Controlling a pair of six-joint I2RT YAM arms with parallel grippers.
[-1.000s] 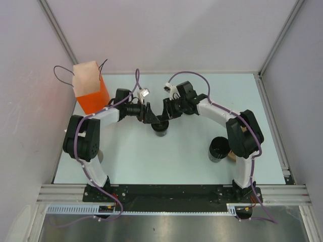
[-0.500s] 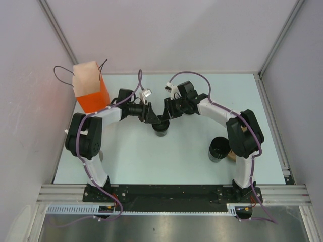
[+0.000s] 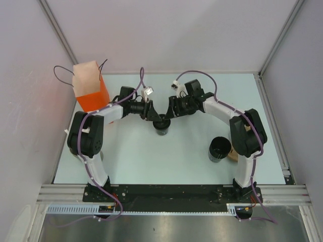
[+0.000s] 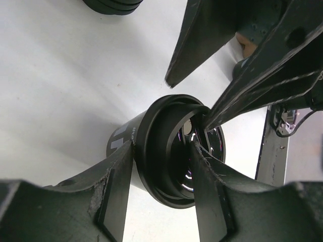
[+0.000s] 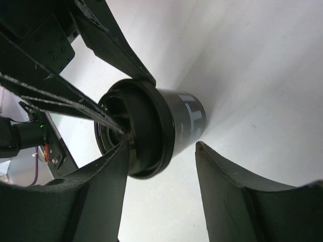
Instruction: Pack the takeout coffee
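Note:
The takeout coffee [image 3: 162, 126], a small black cup with a black lid, stands mid-table between both grippers. In the left wrist view [image 4: 166, 146] my left gripper [image 4: 161, 156] straddles the lid's rim, one finger [image 4: 118, 171] against the outer side and the other [image 4: 207, 171] on the lid's top. In the right wrist view [image 5: 169, 126] my right gripper [image 5: 161, 148] is open: one finger [image 5: 113, 166] touches the lid's top, the other [image 5: 222, 171] stands clear of the cup's wall. From above, the left gripper [image 3: 155, 117] and right gripper [image 3: 169, 116] meet over the cup.
An orange paper bag [image 3: 91, 91] with thin black handles stands at the back left, open at the top. A wider black cup [image 3: 219, 148] stands at the front right by the right arm, with a brown object [image 3: 233, 155] beside it. Grey walls enclose the table.
The left gripper has closed in a little on the cup's lid; the right gripper has opened a little. The right wrist has moved slightly to the right. The cup has barely shifted.

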